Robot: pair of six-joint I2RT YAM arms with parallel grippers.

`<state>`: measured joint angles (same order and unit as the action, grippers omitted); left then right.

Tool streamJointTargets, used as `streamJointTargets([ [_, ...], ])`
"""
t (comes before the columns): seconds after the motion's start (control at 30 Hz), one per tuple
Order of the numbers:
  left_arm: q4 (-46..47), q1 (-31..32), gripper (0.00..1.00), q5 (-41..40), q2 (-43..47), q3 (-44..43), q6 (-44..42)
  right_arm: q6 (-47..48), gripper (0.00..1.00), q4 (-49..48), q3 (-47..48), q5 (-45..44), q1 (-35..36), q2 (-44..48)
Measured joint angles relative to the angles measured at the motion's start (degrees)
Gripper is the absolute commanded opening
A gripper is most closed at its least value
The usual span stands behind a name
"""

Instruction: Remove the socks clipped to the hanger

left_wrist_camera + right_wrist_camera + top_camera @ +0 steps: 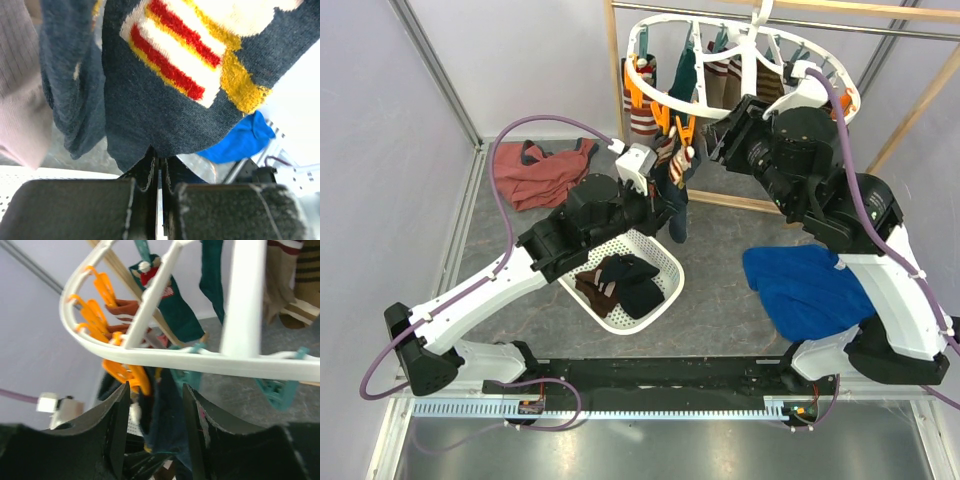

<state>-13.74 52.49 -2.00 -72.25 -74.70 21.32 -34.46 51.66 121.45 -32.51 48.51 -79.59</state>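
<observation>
The white oval hanger (pixel 825 75) hangs at the top, with several socks (pixel 720 80) clipped to it by orange and teal clips. A navy sock (pixel 677 205) with a red-white-yellow pattern hangs from an orange clip (pixel 684 130) at the ring's near left. My left gripper (pixel 662 208) is shut on this navy sock's lower edge (pixel 165 110). My right gripper (pixel 720 140) is open just under the ring (pixel 165 357), its jaws still short of the orange clip (pixel 131 377) and the sock's top (pixel 167 415).
A white perforated basket (pixel 665 262) with dark socks in it stands below the left gripper. A big blue cloth (pixel 810 285) lies at the right, a rust-red garment (pixel 540 170) at the back left. The wooden rail frame (pixel 613 70) holds the hanger.
</observation>
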Motion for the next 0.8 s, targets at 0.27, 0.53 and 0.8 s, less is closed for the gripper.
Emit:
streamJointTargets([
  [0.27,-1.9,0.0,0.02,4.7,0.0,0.0,1.1,0.4,0.55,-3.2,2.0,6.9,0.0,-1.7],
  [0.53,-2.8,0.0,0.02,7.5,0.0,0.0,2.1,2.0,0.57,-3.5,2.2,6.9,0.0,-4.0],
  [0.8,-3.1,0.0,0.02,8.4,0.0,-0.4,2.6,3.0,0.58,-1.5,2.9,4.2,0.0,-4.7],
])
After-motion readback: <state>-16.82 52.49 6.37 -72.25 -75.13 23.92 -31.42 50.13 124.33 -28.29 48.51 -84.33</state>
